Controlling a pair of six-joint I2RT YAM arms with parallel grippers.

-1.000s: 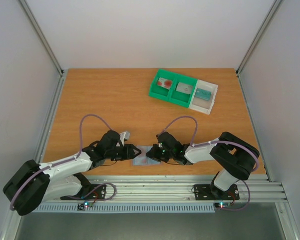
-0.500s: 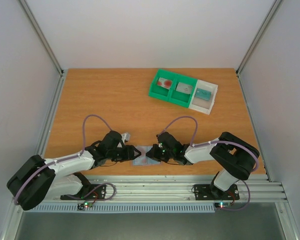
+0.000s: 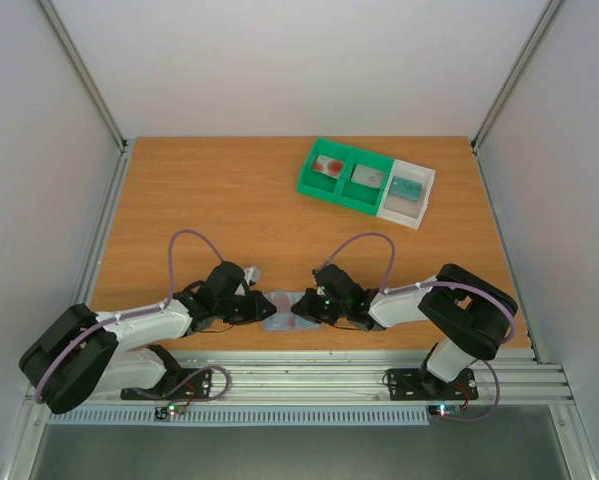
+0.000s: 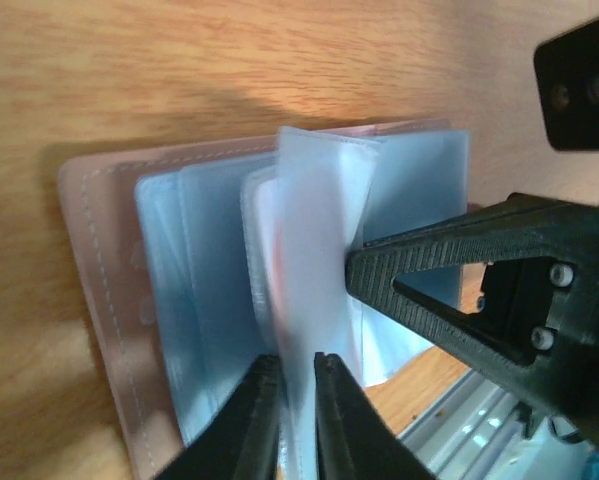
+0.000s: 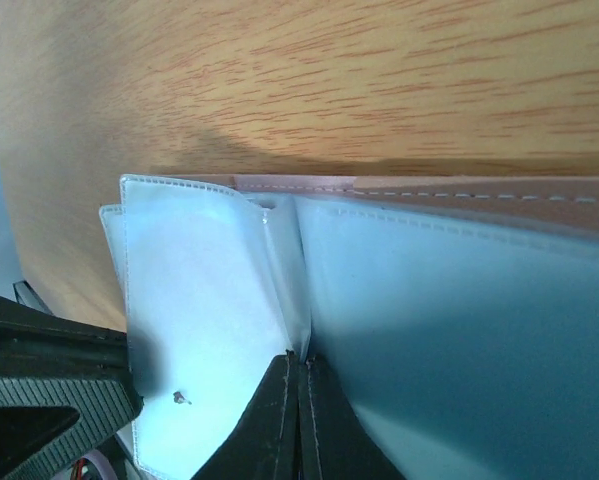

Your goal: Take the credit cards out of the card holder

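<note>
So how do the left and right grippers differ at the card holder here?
The left gripper has a raised clear sleeve between its fingers; the right gripper has its fingers pressed together, tips at the seam between sleeves. The left gripper comes in from the left, the right gripper from the right. Both sit low at the card holder.

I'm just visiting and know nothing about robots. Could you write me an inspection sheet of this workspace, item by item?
Surface: wooden table, no damage seen.
Job's things: card holder open at the near edge; red-blotched card, grey card and teal card in the tray, one per compartment.
Clutter: nothing seen.
Grippers: left tool pinches a clear sleeve of the holder; right tool is closed, tips at the seam between sleeves.
Cables: left cable and right cable, purple, loop above the arms.
Surroundings: white walls, metal rail in front.
</note>
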